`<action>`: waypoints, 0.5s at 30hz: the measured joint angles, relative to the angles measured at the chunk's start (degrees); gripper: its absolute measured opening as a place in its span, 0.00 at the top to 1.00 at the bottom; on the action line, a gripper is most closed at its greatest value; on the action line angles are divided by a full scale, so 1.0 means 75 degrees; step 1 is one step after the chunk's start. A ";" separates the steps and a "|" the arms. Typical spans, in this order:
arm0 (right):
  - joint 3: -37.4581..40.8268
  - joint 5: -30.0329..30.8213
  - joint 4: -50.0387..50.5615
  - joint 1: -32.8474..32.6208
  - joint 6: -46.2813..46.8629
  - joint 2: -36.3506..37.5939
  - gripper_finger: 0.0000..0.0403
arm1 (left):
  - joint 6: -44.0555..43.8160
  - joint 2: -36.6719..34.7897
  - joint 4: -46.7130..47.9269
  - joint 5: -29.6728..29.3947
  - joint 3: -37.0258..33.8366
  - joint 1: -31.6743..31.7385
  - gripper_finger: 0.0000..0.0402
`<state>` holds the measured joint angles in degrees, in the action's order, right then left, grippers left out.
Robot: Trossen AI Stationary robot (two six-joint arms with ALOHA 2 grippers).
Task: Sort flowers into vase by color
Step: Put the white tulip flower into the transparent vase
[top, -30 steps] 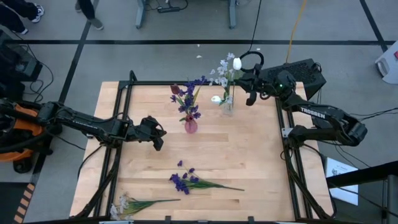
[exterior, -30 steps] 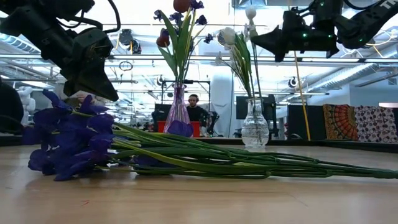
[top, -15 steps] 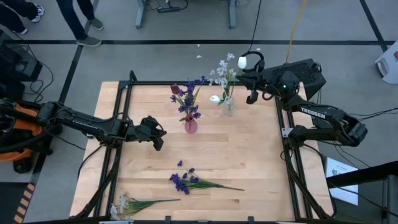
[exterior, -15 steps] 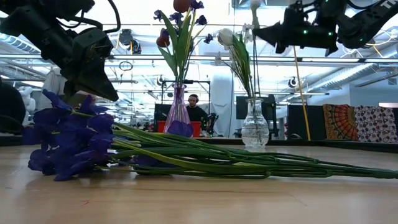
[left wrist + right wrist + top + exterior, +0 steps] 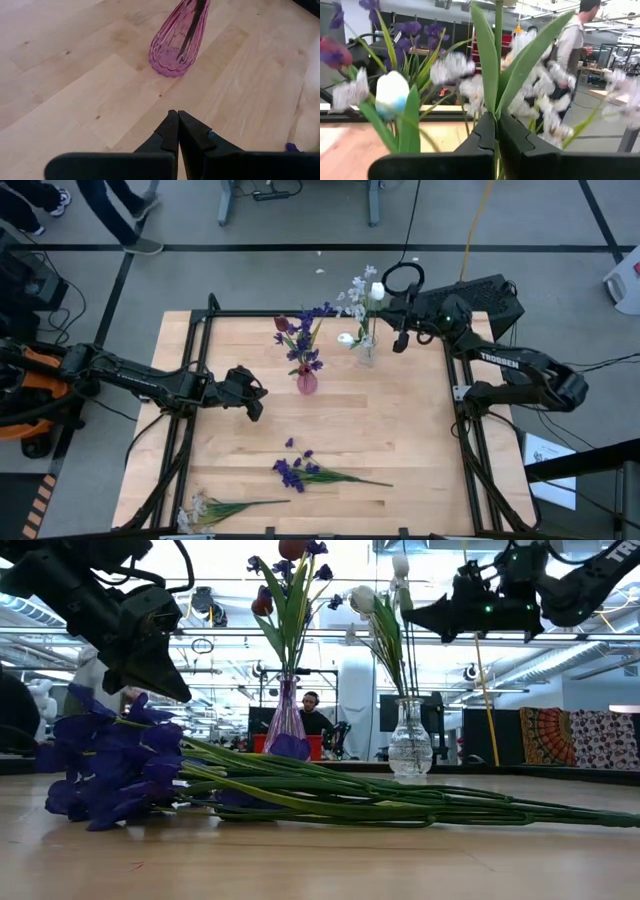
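Right gripper (image 5: 400,340), shut on a white tulip's stem (image 5: 498,60), hung above the clear vase (image 5: 366,352); left gripper (image 5: 256,402) was closed, empty, near the pink vase (image 5: 306,383).

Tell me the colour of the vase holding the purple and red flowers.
Pink, translucent glass; the left wrist view shows it best.

Two vases stood on the counter (image 5: 420,440), one pink vase (image 5: 307,383), one clear vase (image 5: 366,353), two flower stems lay flat, one purple bunch (image 5: 296,471), one white spray (image 5: 200,510), two dark robot arms
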<state>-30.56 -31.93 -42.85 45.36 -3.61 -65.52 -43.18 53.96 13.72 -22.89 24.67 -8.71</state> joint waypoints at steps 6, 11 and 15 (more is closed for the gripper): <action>0.0840 0.0023 -0.1025 0.0023 0.0163 -0.0178 1.00 | 0.0003 0.0000 0.0000 -0.0019 0.0000 0.0001 0.97; 0.1305 0.0035 -0.1130 0.0017 0.0192 -0.0411 1.00 | 0.0009 0.0001 0.0002 -0.0022 0.0000 0.0001 0.97; 0.1348 0.0080 -0.1255 -0.0026 0.0618 -0.0655 1.00 | 0.0009 0.0002 0.0003 -0.0022 0.0000 0.0001 0.97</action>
<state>-20.45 -31.33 -52.26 45.17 1.02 -70.44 -43.11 53.98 13.74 -23.05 24.67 -8.70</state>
